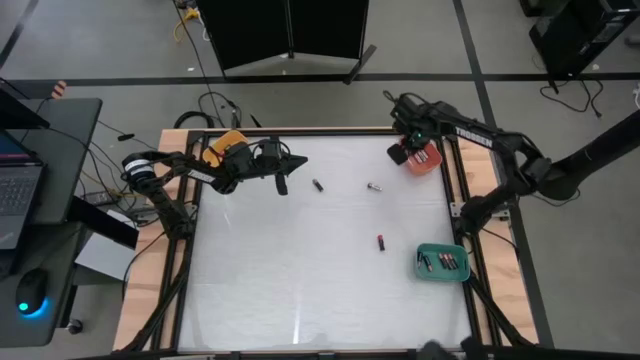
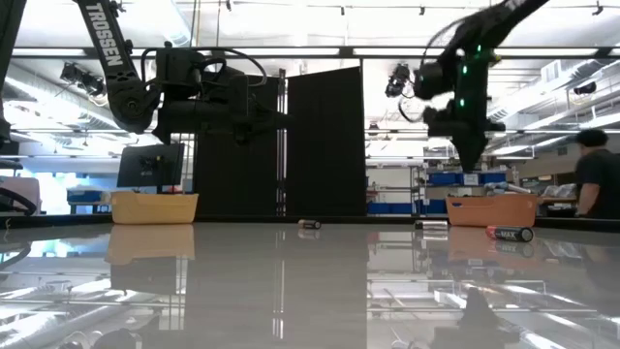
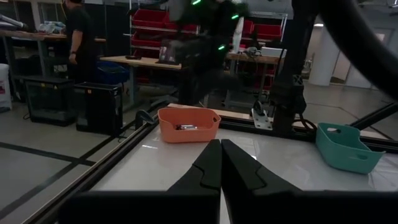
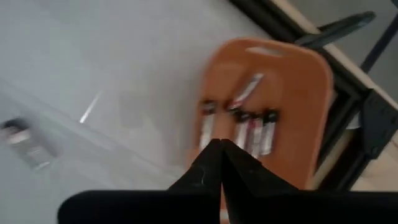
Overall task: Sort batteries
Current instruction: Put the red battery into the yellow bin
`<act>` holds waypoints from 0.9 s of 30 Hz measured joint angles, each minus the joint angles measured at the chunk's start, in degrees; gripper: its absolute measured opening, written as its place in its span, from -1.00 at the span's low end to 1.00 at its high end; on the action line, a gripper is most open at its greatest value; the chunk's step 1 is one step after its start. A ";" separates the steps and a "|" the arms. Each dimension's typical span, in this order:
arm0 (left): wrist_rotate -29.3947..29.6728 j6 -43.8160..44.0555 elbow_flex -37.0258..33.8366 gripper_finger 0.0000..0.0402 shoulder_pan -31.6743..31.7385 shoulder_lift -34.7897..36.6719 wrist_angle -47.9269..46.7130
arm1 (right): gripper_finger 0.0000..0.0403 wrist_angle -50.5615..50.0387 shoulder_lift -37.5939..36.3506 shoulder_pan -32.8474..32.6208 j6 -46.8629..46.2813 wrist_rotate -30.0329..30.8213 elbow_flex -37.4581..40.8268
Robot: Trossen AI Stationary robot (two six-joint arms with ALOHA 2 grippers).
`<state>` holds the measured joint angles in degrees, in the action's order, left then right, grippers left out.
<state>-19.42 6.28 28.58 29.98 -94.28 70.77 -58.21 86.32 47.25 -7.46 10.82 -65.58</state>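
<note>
Three loose batteries lie on the white table: one (image 1: 318, 185), one (image 1: 374, 187) and one with red on it (image 1: 381, 241). The red-orange tray (image 4: 273, 81) at the far right holds several batteries (image 4: 249, 127) lying on its floor. My right gripper (image 4: 221, 148) hangs shut above that tray (image 1: 428, 160), pointing steeply down, with nothing between its fingers. My left gripper (image 3: 220, 158) is shut and empty, held level above the table's far left (image 1: 298, 159) and pointing toward the red-orange tray (image 3: 188, 124).
A green tray (image 1: 443, 262) with several batteries stands at the right edge, nearer the front. A yellow-orange tray (image 1: 228, 143) sits at the far left by my left arm. A dark frame (image 1: 460, 190) borders the table. A person (image 2: 596, 179) stands in the room beyond.
</note>
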 joint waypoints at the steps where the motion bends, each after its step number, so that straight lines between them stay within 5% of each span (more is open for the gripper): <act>1: -0.02 -0.08 0.00 -0.95 0.00 0.00 -0.01 | -0.94 -0.41 -1.11 -1.77 -1.75 -0.17 0.12; 12: -0.09 -1.66 0.00 -0.95 0.00 0.00 -2.30 | -0.92 0.11 -8.32 -23.53 -28.26 -4.02 5.96; 21: -0.11 -3.06 -0.01 -0.95 0.00 0.00 -2.61 | -0.94 3.73 -4.87 -39.54 -48.93 -11.91 7.50; 27: -0.11 -3.06 0.00 -0.95 0.00 0.00 -2.63 | -0.73 5.31 -1.46 -46.78 -61.29 -18.49 7.50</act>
<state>-19.53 3.22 28.58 29.98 -94.28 68.15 -52.90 84.85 0.46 -68.75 -7.67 -58.08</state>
